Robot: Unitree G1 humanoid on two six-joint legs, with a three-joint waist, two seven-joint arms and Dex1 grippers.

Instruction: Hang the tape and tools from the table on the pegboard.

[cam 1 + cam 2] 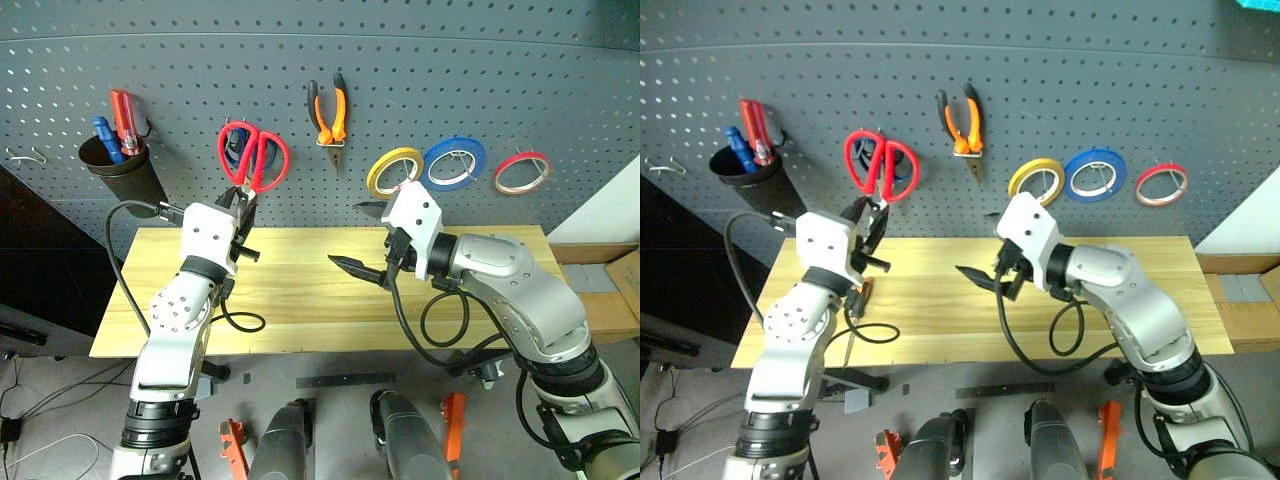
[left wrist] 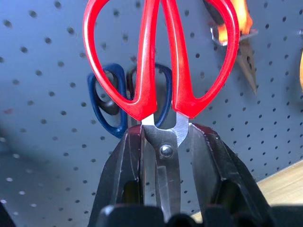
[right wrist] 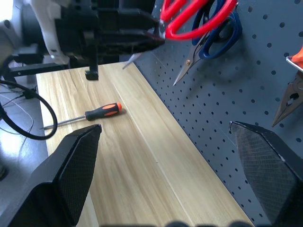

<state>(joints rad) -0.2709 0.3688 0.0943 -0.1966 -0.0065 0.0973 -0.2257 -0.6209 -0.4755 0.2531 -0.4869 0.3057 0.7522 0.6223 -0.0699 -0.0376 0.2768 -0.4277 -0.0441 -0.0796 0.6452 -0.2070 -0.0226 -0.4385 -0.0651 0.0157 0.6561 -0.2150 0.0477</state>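
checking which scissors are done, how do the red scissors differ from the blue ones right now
The red-handled scissors are clamped at the blades by the left gripper, in front of the pegboard; the blue-handled scissors already hang on it, ungripped. The red handles look larger. Both have handles up.

My left gripper [image 1: 240, 203] is raised in front of me, pointing forward and slightly up, its two black fingers [image 2: 124, 175] clamped tight on what I hold. My right gripper [image 1: 365, 240] hangs nearer the middle, turned across toward my left and about level, jaws spread wide apart, gripping nothing, forearm bent inward.
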